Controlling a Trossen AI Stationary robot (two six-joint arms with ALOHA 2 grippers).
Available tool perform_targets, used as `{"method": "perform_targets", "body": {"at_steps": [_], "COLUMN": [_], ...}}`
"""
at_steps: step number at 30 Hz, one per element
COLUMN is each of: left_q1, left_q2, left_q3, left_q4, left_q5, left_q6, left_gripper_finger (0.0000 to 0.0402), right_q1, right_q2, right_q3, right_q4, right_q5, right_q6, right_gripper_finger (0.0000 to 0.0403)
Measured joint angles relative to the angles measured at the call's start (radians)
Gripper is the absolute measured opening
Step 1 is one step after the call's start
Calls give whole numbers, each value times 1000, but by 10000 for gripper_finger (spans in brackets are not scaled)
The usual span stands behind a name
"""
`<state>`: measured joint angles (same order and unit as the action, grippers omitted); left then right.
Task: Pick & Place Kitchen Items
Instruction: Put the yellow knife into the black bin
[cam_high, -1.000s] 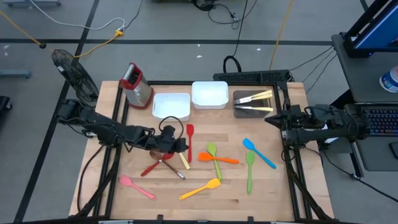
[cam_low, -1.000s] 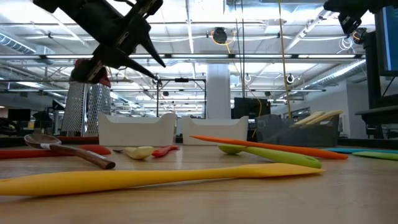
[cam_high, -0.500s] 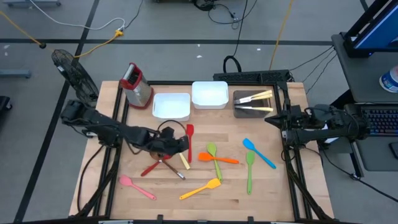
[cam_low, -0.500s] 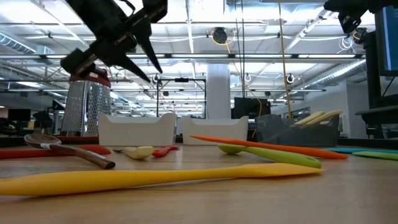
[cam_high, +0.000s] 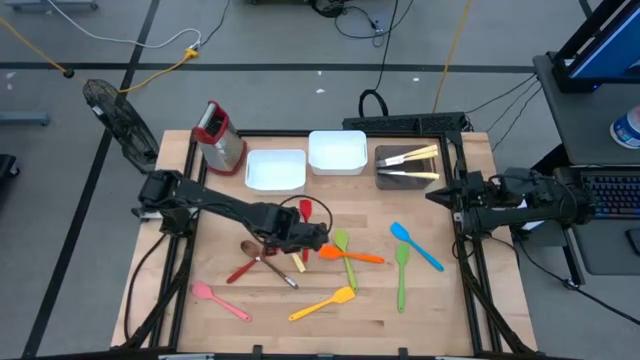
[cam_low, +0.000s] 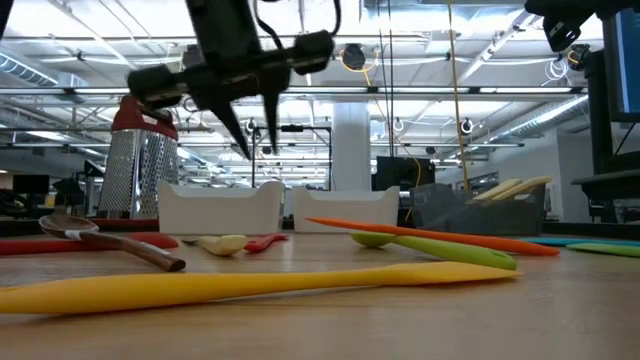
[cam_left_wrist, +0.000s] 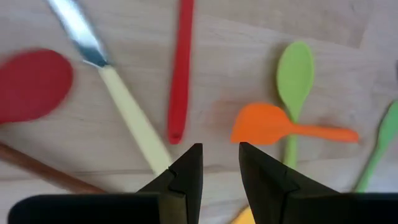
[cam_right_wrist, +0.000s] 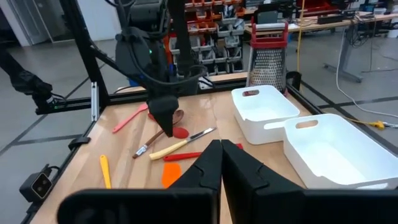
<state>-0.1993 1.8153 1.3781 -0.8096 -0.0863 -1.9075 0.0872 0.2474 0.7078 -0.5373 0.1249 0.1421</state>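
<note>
Several utensils lie flat on the wooden table: a red spatula (cam_high: 305, 213), an orange spatula (cam_high: 352, 256) across a green spoon (cam_high: 345, 256), a pale-handled knife (cam_high: 297, 261), a red spoon (cam_high: 243, 269), a brown spoon (cam_high: 266, 260), a yellow spatula (cam_high: 324, 303), a pink spatula (cam_high: 220, 300), a blue spatula (cam_high: 415, 246) and a second green spoon (cam_high: 402, 276). My left gripper (cam_high: 318, 243) hangs open and empty above the table (cam_low: 255, 148), fingers pointing down; in the left wrist view it (cam_left_wrist: 221, 152) stands between the red spatula's handle end (cam_left_wrist: 176, 127) and the orange blade (cam_left_wrist: 264, 121). My right gripper (cam_right_wrist: 221, 149) waits shut at the table's right edge (cam_high: 440, 194).
Two white trays (cam_high: 275, 170) (cam_high: 337, 152) and a dark tray (cam_high: 404, 178) holding pale-handled knives (cam_high: 408, 157) stand along the far edge. A red-topped metal grater (cam_high: 220, 135) stands at the far left. Black frame rails (cam_high: 470, 280) run along the table's sides.
My left gripper has come down a little, staying over about the same spot between the red spatula's handle and the orange spatula. It has tipped from a slant to pointing straight down. No utensil has moved.
</note>
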Motion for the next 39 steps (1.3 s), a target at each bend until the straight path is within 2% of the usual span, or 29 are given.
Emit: {"method": "perform_targets", "body": {"at_steps": [6,9,16,28,39], "left_q1": [-5,-17,-21,-18,-18], "left_q2": [26,22,19,19,19], "left_q3": [-2,0,-1,-1,-1], "left_q4": [-16,-28,-36,-34,-13], "left_q5": [8,-24,-29,-58,-57], "left_q6": [-98,-138,-148,-244,-301], "left_gripper_finger": [106,106,106,106,106], "right_q1": [0,0,0,0,-1], "right_q2": [0,-1,-3,-19,-139], "right_q3": [0,0,-9,-198,-231], "right_q4": [0,1,3,108,133], "right_q5": [0,0,0,3,6], "right_q6": [2,4,27,43,-1], "right_gripper_finger": [4,4,4,4,4]}}
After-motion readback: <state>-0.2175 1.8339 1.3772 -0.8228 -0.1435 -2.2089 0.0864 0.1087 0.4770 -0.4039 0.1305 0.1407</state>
